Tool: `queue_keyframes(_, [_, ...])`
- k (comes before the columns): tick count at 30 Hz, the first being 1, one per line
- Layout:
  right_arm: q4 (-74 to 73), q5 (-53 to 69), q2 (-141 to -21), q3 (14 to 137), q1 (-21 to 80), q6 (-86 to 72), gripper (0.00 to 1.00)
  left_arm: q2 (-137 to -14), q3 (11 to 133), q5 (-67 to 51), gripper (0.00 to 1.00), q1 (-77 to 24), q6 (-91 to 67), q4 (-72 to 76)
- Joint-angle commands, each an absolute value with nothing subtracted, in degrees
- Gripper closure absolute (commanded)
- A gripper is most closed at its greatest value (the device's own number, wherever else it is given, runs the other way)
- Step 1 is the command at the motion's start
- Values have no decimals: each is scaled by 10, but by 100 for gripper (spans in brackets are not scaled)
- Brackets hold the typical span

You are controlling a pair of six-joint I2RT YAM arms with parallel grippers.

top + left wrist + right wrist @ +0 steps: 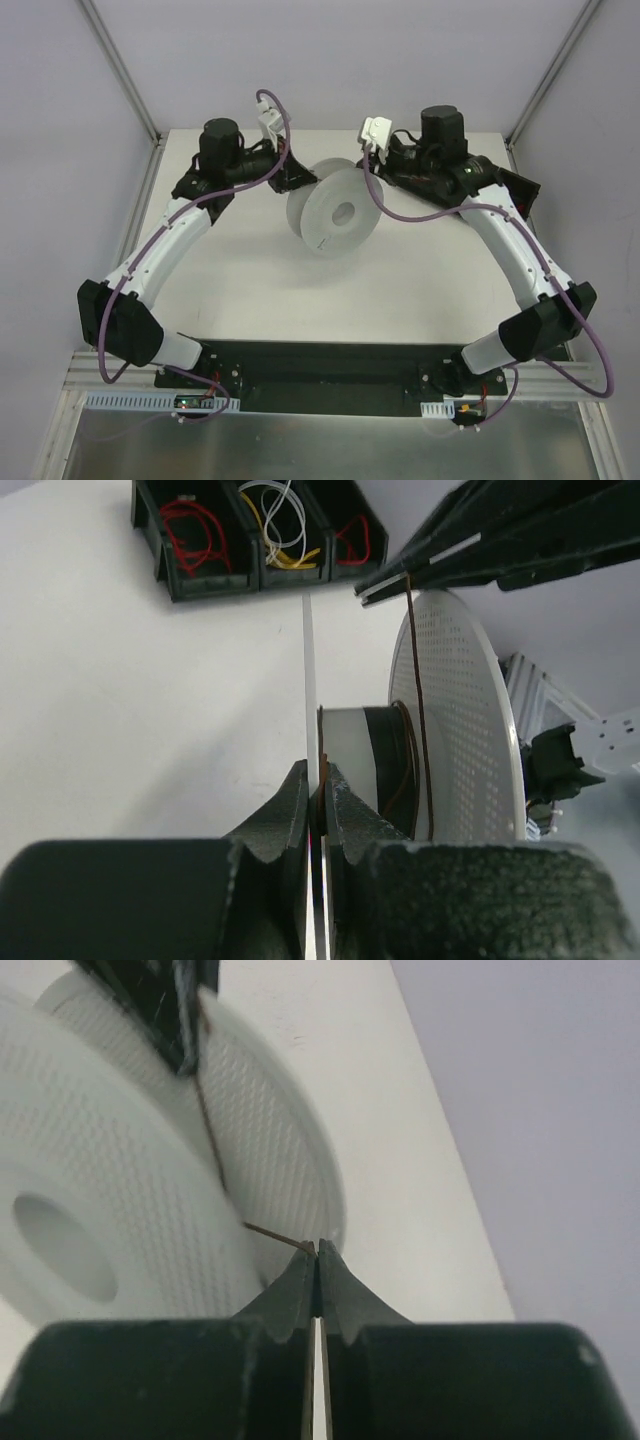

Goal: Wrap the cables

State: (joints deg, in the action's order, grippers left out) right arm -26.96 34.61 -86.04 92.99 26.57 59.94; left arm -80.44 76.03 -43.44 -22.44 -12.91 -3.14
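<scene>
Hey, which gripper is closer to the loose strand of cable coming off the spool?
Right. The right gripper is shut on the cable just off the spool; the left gripper clamps the far flange's rim, near that strand.

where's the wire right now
In the right wrist view the wire stretches from the shut right pincer to the spool, which sits mid-table between both pincers in the top view. The left pincer clamps the spool's flange.
</scene>
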Motion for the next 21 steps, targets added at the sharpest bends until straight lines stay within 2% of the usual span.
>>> queue_keyframes(1, [-218,416,-810,898,212,503,100,-802,772,-635,100,-164,-211,87])
queue_keyframes(5, [-191,457,-787,847,182,423,100,-834,751,-697,100,-112,-432,313])
queue_keyframes(10, [-137,497,-772,796,178,321,100,-893,741,-681,100,-88,-717,571])
queue_keyframes(15, [-103,517,-769,766,178,257,100,-909,745,-671,100,-87,-758,590])
queue_keyframes(21, [-77,521,-755,723,178,227,100,-904,745,-643,100,-75,-760,523])
